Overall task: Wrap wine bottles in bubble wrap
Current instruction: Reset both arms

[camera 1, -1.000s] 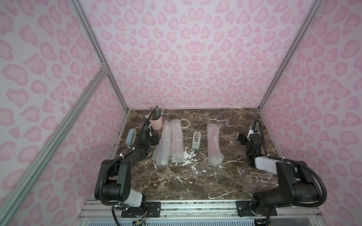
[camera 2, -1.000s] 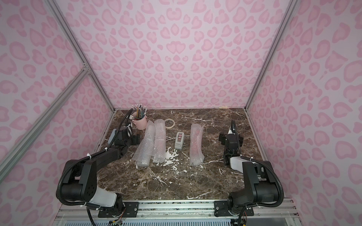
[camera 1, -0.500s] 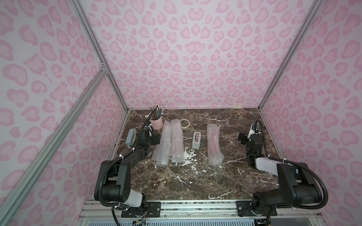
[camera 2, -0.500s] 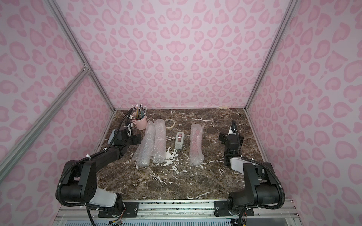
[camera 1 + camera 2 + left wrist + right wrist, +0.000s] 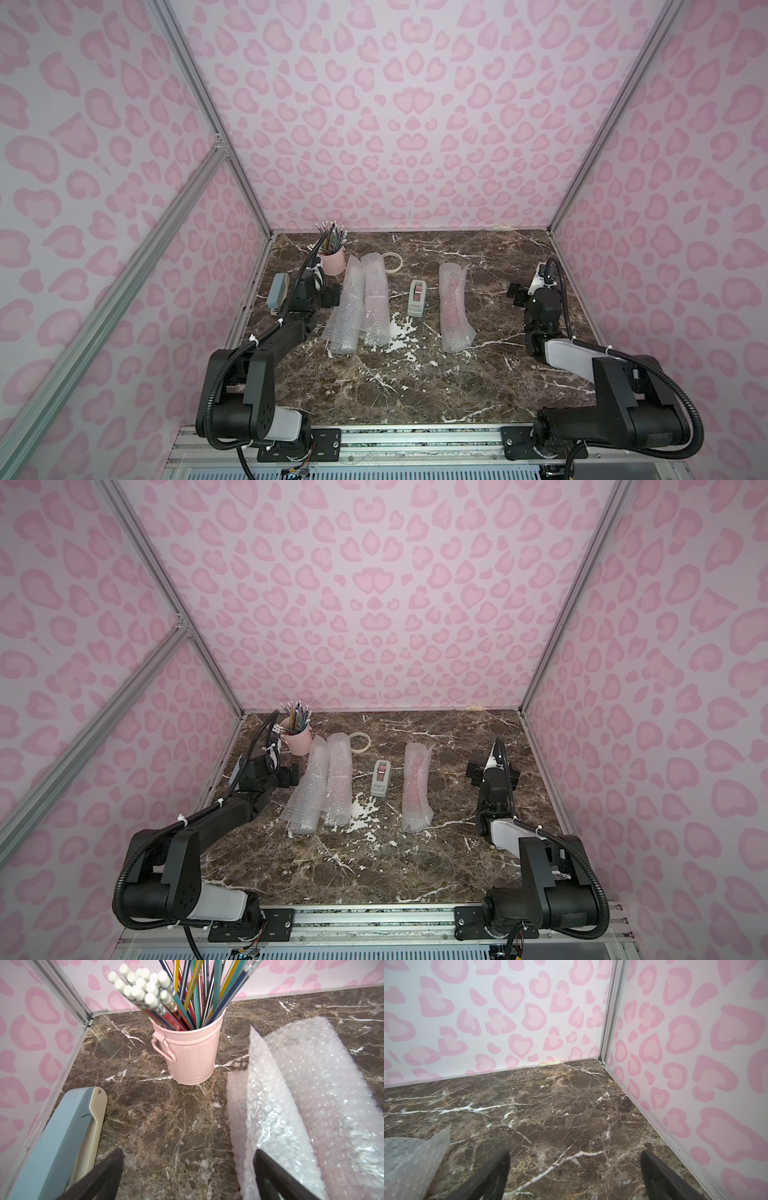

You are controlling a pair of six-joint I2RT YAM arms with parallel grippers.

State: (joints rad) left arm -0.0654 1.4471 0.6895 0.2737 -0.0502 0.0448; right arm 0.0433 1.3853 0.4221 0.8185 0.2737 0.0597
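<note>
Three rolls of bubble wrap [image 5: 376, 303] lie lengthwise on the marble table [image 5: 415, 395], two touching at left, a third roll [image 5: 454, 316] right of centre. A pink tint inside hints at the wine bottles [image 5: 456, 291], otherwise hidden. Left gripper [image 5: 188, 1154] hovers with jaws spread wide and empty, one finger just beside the leftmost roll [image 5: 270, 1115]. Right gripper [image 5: 575, 1154] gapes, empty, over bare marble, well apart from the wrap. Wrapping looks complete, so a clean exit matters: the left arm [image 5: 282, 336] should lift straight off, clear of the loose flap [image 5: 256, 1053], the blue-grey tool [image 5: 62, 1136] and, farther back, the pencil cup [image 5: 193, 1053].
</note>
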